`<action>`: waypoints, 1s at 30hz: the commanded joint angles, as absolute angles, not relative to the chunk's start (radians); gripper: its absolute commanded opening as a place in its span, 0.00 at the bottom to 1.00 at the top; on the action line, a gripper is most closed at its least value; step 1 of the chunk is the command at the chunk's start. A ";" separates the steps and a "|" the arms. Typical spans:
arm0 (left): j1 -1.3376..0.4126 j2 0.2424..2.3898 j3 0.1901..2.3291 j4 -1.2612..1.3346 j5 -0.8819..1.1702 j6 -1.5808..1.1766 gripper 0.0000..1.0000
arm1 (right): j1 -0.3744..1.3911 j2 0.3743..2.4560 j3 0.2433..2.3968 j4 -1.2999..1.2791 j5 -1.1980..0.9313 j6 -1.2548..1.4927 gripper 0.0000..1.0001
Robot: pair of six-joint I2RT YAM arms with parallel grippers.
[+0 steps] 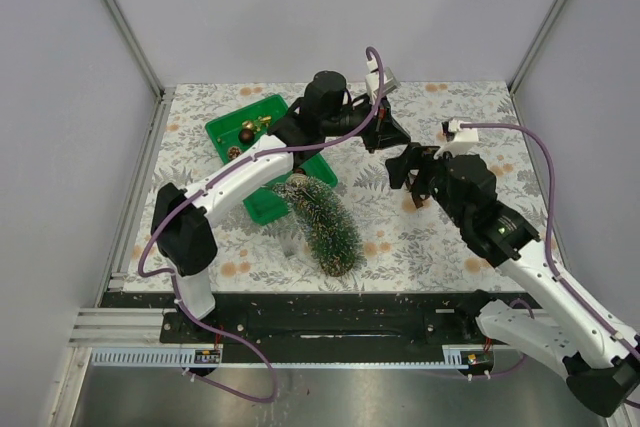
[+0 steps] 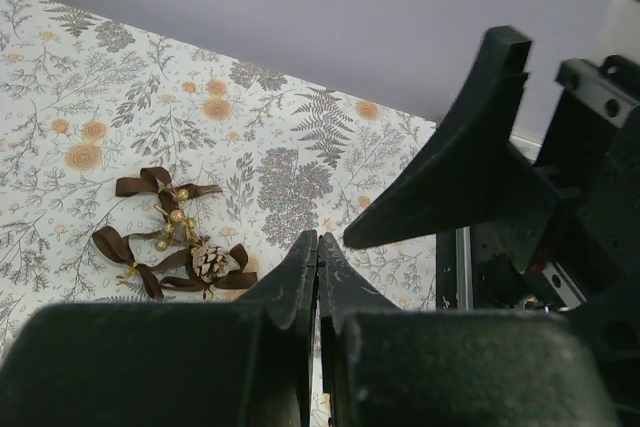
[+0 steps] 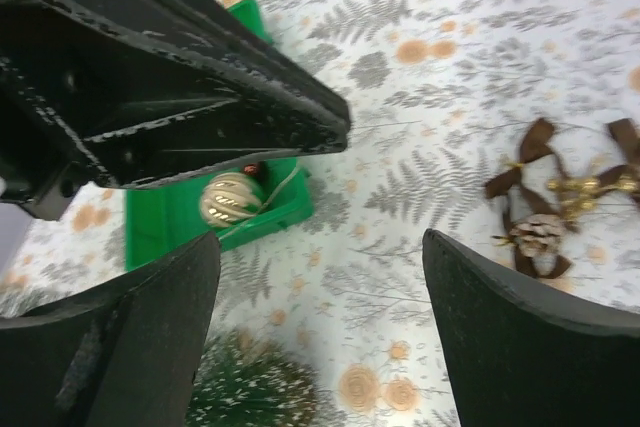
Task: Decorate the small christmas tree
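The small christmas tree [image 1: 325,219] sits on the table [image 1: 450,247] just beside the green tray [image 1: 225,132]. I judge it light, with springy bristles, best held low near its base. The left pincer [image 2: 318,242] is pressed closed; the right pincer [image 3: 320,247] gapes, empty.

pale lavender walls [image 1: 330,7], aluminium corner posts [image 1: 118,17], fern-and-flower patterned tabletop [image 1: 400,247], grey metal ledge [image 1: 350,399] in front, soft even light

Bright even diffuse light, faint soft shadows, top view sharp, wrist views' fg blurry, esp. right
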State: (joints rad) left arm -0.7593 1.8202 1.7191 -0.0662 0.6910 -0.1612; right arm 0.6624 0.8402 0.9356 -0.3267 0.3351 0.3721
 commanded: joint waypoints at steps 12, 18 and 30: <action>-0.759 1.761 1.704 -0.040 0.721 -0.147 0.00 | 0.491 0.916 0.862 0.051 -0.173 0.517 0.73; -0.758 1.758 1.710 -0.034 0.726 -0.155 0.00 | 0.448 0.942 0.827 0.084 -0.199 0.529 0.65; -0.762 1.753 1.709 -0.032 0.738 -0.172 0.00 | 0.417 0.956 0.744 0.265 -0.144 0.598 0.48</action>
